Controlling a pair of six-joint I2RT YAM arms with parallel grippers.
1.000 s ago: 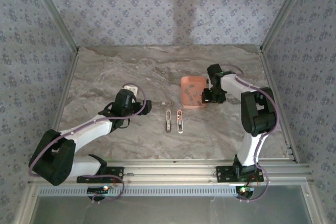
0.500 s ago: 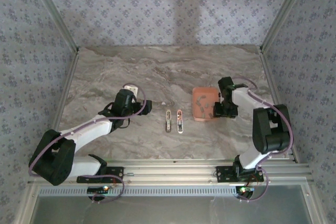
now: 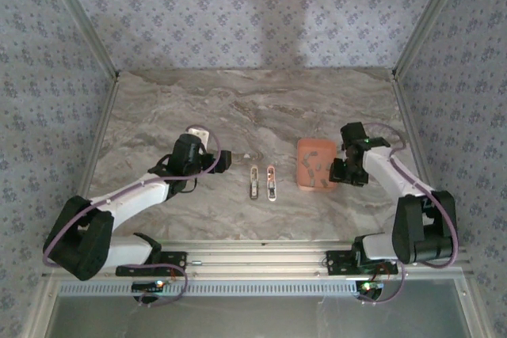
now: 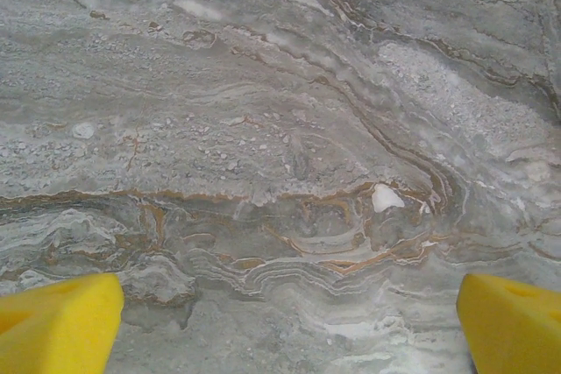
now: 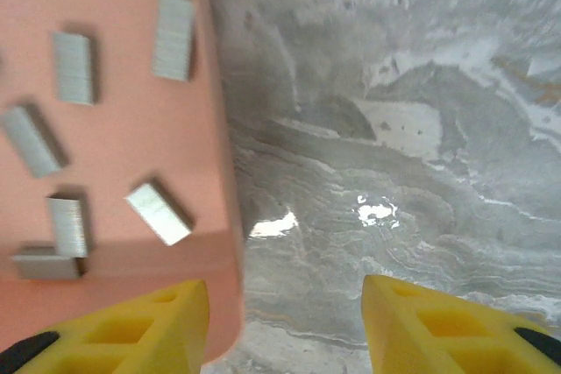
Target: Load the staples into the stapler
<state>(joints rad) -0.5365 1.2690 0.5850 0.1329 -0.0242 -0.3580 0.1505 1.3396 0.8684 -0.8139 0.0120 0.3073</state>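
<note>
- The surface [image 3: 198,108] carries the salmon tray [image 3: 315,142]; I place everything else from that tray.
- My right pincer [image 5: 282,291] is at the tray's right wall. Its jaws are partway apart and straddle the wall, clenched on nothing I can see. It is the nearer arm.
- My left pincer [image 3: 223,160] is well left of the tray, released wide over bare marble.
- The stapler [image 3: 272,183] is left of the tray, its long axis running near to far. It is too small to tell whether its channel is open.
- The staples [image 5: 158,214] lie loose inside the tray, left of the right pincer and pointing every way. The wrist view cuts off part of the tray.
</note>
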